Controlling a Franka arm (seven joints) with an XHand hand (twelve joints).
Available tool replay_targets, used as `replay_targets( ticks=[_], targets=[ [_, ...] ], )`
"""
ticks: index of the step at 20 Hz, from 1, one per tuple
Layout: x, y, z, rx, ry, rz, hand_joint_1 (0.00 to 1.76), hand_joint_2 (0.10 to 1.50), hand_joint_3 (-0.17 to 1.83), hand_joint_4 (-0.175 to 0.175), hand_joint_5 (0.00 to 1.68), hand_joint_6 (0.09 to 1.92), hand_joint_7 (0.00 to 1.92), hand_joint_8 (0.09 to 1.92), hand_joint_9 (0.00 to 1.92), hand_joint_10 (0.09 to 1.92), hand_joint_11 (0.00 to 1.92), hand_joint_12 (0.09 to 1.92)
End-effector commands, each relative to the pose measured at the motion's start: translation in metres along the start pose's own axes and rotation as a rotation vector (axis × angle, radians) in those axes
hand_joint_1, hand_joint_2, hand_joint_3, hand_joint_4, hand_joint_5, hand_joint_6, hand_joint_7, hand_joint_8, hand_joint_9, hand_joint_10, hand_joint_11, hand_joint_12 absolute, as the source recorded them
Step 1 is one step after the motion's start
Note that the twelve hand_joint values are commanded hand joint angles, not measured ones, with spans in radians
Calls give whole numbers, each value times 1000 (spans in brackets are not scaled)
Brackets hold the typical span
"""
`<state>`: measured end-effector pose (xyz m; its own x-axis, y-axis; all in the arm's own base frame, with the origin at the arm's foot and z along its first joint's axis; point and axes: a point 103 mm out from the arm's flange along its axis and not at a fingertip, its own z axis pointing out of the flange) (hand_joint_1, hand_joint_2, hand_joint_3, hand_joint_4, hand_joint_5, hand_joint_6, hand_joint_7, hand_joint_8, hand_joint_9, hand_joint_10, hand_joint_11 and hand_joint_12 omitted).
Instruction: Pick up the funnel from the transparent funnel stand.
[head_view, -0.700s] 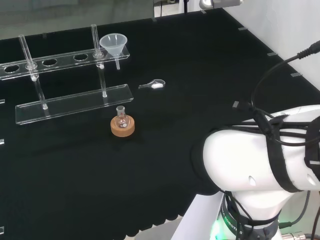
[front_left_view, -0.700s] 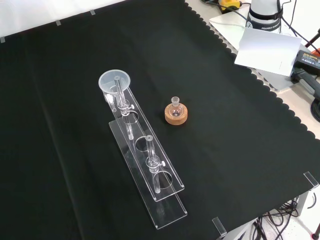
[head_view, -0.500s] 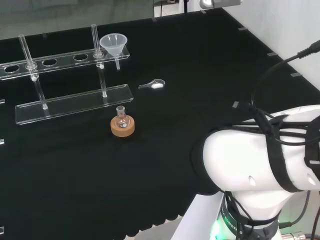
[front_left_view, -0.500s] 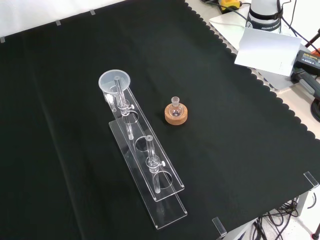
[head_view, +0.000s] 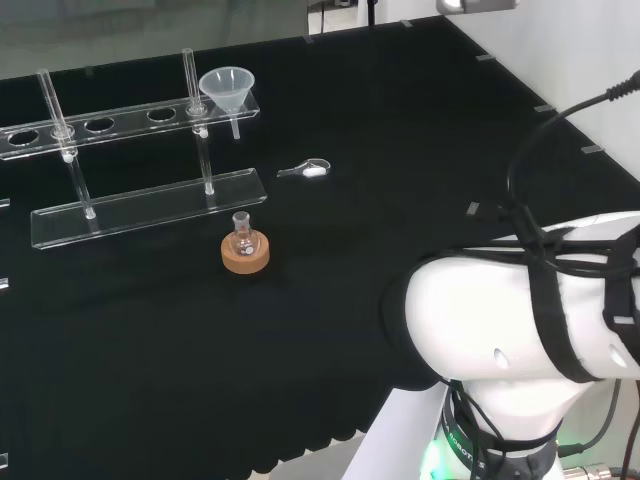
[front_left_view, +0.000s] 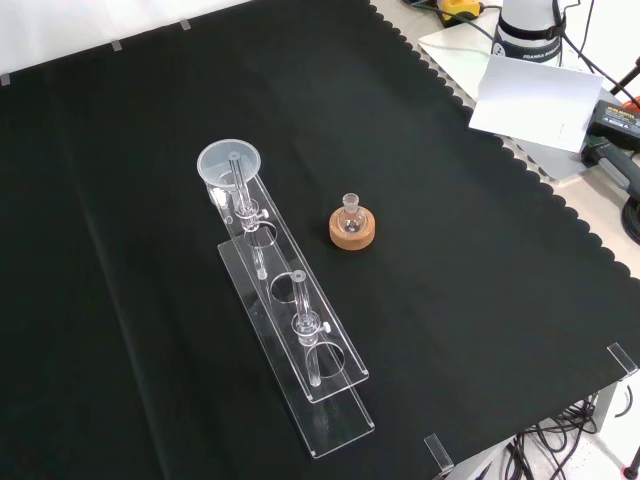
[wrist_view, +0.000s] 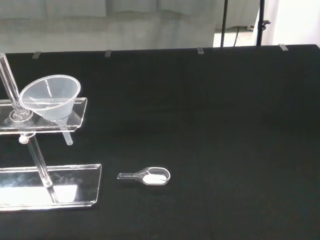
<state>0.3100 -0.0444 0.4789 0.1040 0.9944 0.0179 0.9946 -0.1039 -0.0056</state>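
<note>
A clear funnel (head_view: 226, 88) sits in the end hole of the transparent stand's upper shelf (head_view: 120, 122), at the right end in the head view. Its stem hangs down below the shelf. In the front view the funnel (front_left_view: 229, 162) is at the stand's far end, above the base plate (front_left_view: 330, 425). The wrist view looks across the cloth at the funnel (wrist_view: 51, 96) and the stand's base (wrist_view: 50, 182) from some way off. Two clear upright rods carry the shelf.
A small round flask on a cork ring (head_view: 245, 250) stands in front of the stand, also seen from the front (front_left_view: 353, 227). A small clear scoop (head_view: 308, 170) with white powder lies right of the stand (wrist_view: 149, 175). The arm's white link (head_view: 520, 330) bulks at the lower right.
The arm's white link and its cables have shifted slightly in the head view. The funnel, stand, flask and scoop have not moved.
</note>
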Motion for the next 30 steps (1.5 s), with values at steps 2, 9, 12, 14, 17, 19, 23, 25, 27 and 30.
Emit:
replay_targets(
  ticks=[2, 9, 12, 14, 17, 19, 23, 25, 27, 30],
  targets=[
    [36, -6, 9, 1, -36, 19, 0, 1151, 440, 25, 169, 87, 0, 312, 126, 629, 126, 1354],
    [46, 31, 28, 38, -43, 29, 0, 1153, 434, 24, 170, 87, 0, 312, 127, 632, 126, 1355],
    [42, 56, 41, 44, -31, 0, 0, 1153, 431, 24, 170, 87, 0, 313, 129, 634, 126, 1355],
    [41, 73, 49, 59, -18, -18, 0, 1154, 429, 23, 170, 87, 0, 314, 130, 635, 126, 1355],
    [50, 97, 62, 81, -42, -20, 0, 1158, 415, 21, 171, 87, 0, 328, 131, 639, 127, 1357],
    [49, 111, 70, 95, -41, -32, 0, 1158, 410, 20, 172, 87, 0, 331, 132, 641, 128, 1358],
    [51, 133, 88, 135, -21, -64, 0, 1152, 397, 19, 170, 87, 0, 341, 133, 643, 126, 1360],
    [52, 145, 95, 153, -15, -87, 14, 1146, 382, 19, 169, 87, 0, 345, 132, 646, 124, 1362],
    [52, 156, 103, 171, -14, -123, 41, 1133, 368, 18, 167, 87, 0, 350, 132, 648, 122, 1364],
    [63, 172, 115, 216, -22, -167, 107, 1096, 342, 18, 166, 87, 7, 368, 137, 653, 117, 1367]
  ],
)
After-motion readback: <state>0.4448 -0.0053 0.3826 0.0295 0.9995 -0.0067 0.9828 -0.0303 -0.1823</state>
